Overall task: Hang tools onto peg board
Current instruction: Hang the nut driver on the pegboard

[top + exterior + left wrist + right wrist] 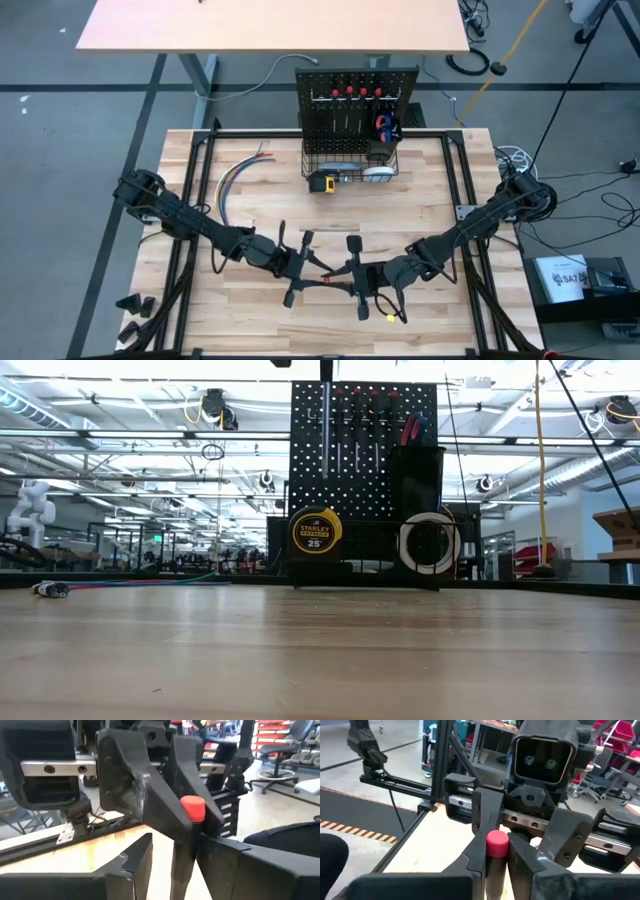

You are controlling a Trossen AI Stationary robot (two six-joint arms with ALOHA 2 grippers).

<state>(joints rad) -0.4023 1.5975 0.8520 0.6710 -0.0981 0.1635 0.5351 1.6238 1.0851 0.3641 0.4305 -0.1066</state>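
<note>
A black-handled screwdriver with a red cap (497,844) stands upright over the table's near middle, where my two grippers meet, both pointing level. My right gripper (497,857) is shut on it. My left gripper (175,865) is open, with a finger on either side of the handle's lower part (183,865) and tabletop showing between one finger and the handle. The peg board (355,100) stands upright at the far edge with red-capped screwdrivers (350,92) hanging on it. A yellow tape measure (316,532) sits at the front of its wire basket (350,170). My right gripper pinches the top of the screwdriver's handle, at the red cap (192,809), between its two fingers (481,845). It comes level from the table's right, and its fingers lie across the handle. The screwdriver stands upright with the cap up; its lower end runs out of both wrist views.
A bundle of coloured wires (235,175) lies at the far left of the tabletop. A small yellow tag is on the cable of my right gripper. A white roll (428,543) sits in the basket beside the tape measure.
</note>
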